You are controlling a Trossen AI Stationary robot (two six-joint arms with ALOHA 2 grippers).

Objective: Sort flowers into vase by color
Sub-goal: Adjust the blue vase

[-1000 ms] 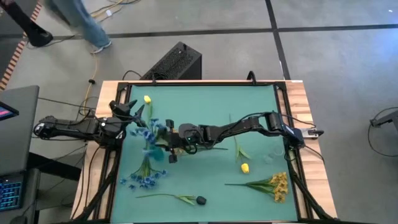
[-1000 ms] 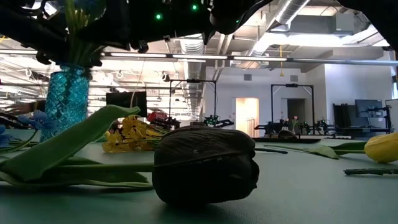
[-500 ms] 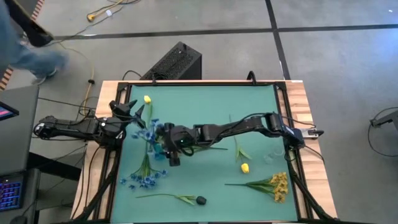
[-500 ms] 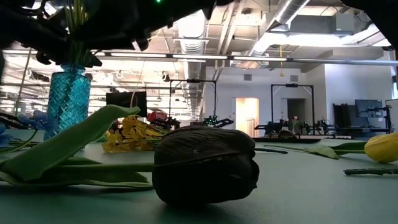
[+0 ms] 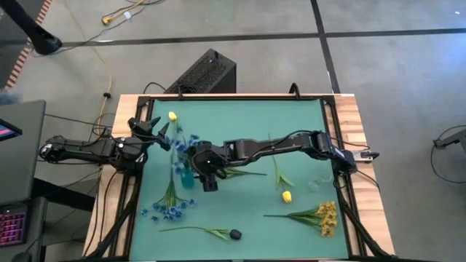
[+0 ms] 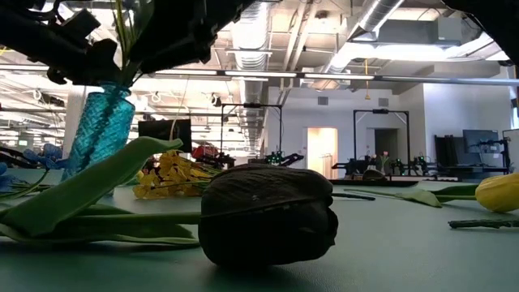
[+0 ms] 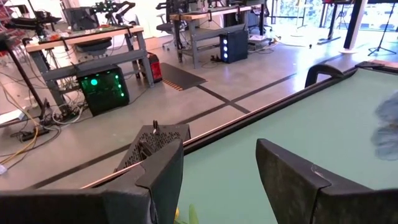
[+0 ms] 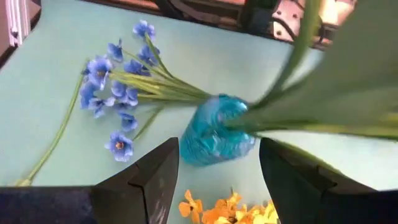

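A teal glass vase [image 5: 186, 175] stands left of the table's middle, tilted [image 6: 99, 130], with a blue sprig [image 5: 182, 143] and green stems in it. My right gripper [image 5: 208, 173] hangs open just right of the vase; in its wrist view the vase [image 8: 216, 135] lies ahead between the fingers [image 8: 214, 186]. Another blue sprig [image 5: 169, 204] lies on the mat near the vase [image 8: 121, 81]. Also flat on the mat are a dark bud [image 5: 234, 234] [image 6: 268, 215], a yellow bud [image 5: 286, 196], a yellow-orange cluster [image 5: 325, 217] and a second yellow bud [image 5: 172, 116]. My left gripper [image 5: 151, 131] waits open at the left edge [image 7: 217, 180]. My right gripper is open close above and beside the tilted vase and its stems [image 8: 292, 118]. Whether a finger or the wrist touches the stems or the vase's mouth, I cannot tell: the arm covers that place in the high view.
Raised dark rails frame the green mat [image 5: 240, 109]. A lone green stem [image 5: 277, 172] lies right of centre. A black box [image 5: 204, 73] stands on the floor beyond the far edge. Bare mat lies along the far side.
My right gripper has moved a little toward the table's right and near side, beside the vase. The vase, upright before, now leans over, and the blue sprig in it has swung toward the far edge.
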